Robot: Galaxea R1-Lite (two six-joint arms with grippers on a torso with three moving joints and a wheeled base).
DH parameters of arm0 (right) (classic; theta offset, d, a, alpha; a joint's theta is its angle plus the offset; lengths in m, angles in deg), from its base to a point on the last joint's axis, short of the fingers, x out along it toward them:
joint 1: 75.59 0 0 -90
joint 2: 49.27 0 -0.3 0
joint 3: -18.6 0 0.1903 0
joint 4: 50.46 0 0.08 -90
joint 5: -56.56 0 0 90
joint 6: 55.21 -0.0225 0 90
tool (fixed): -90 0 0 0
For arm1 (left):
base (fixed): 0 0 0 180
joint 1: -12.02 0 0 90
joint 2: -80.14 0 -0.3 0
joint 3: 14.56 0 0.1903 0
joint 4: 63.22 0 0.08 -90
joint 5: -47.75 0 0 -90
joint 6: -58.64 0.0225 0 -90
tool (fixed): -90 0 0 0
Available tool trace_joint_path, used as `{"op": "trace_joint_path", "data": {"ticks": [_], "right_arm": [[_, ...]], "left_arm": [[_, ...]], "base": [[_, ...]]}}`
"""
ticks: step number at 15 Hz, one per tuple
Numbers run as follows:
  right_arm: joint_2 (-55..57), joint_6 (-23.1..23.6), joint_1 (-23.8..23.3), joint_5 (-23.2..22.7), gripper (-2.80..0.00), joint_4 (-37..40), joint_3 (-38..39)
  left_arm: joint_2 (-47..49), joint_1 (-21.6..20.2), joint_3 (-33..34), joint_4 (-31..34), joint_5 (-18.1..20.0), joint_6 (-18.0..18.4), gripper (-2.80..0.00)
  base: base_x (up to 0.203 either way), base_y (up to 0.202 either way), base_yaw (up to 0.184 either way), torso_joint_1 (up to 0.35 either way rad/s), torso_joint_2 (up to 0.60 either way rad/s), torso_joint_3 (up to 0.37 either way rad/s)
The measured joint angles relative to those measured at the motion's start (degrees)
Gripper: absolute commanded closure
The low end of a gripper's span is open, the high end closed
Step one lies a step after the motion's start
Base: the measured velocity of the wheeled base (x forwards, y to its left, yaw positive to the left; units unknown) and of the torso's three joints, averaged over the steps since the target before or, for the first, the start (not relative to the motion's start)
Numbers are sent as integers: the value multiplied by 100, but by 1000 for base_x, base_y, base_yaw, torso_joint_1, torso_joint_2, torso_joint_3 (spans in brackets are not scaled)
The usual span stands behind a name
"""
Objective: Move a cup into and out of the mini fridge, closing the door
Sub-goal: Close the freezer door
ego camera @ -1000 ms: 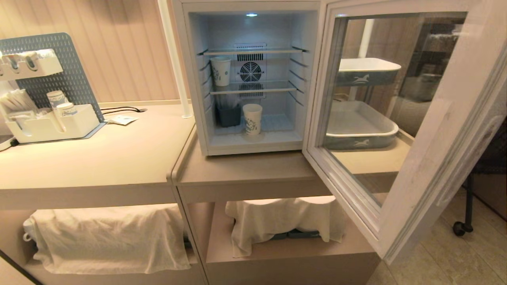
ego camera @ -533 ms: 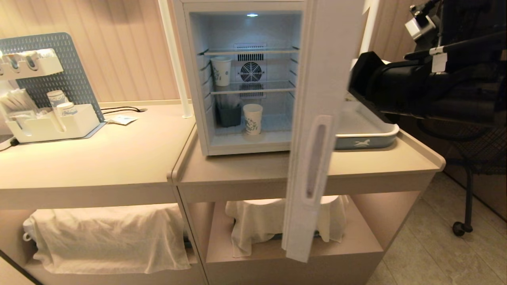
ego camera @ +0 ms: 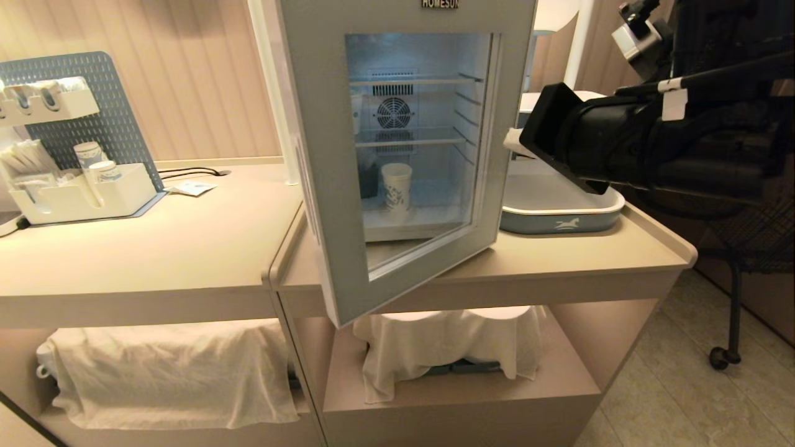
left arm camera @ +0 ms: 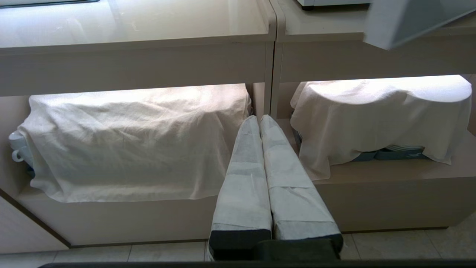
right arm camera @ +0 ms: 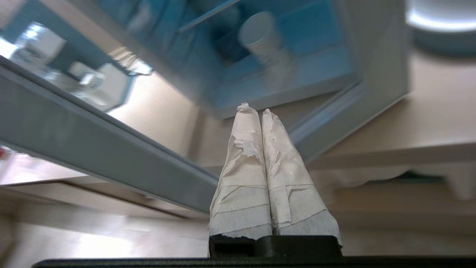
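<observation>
A grey tray point(ego camera: 562, 222) sits on the counter point(ego camera: 186, 248). A pegboard organizer point(ego camera: 74, 186) stands well apart. White cloths point(ego camera: 168, 372) drape the lower shelves.

The right arm point(ego camera: 652, 149) reached in level from the right side of the head view, its black wrist housing foremost. The right gripper point(right arm camera: 259, 110) had its two white-wrapped fingers point(right arm camera: 241, 178) pressed together, tips touching, nothing between them. The left gripper point(left arm camera: 259, 120) hung low, outside the head view, its wrapped fingers point(left arm camera: 243, 186) likewise pressed together and empty.
</observation>
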Motion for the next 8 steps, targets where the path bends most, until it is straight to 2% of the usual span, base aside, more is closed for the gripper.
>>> {"op": "trace_joint_path", "data": {"ticks": [4,8], "right_arm": [[239,1438,-654,-33,0,-101,-69],[795,1610,-841,-67,0,-678,-388]], "left_arm": [[0,0,0,0,2,-1,0],[0,0,0,0,4,-4,0]], "base": [[0,0,0,0,0,0],[0,0,0,0,0,0]]}}
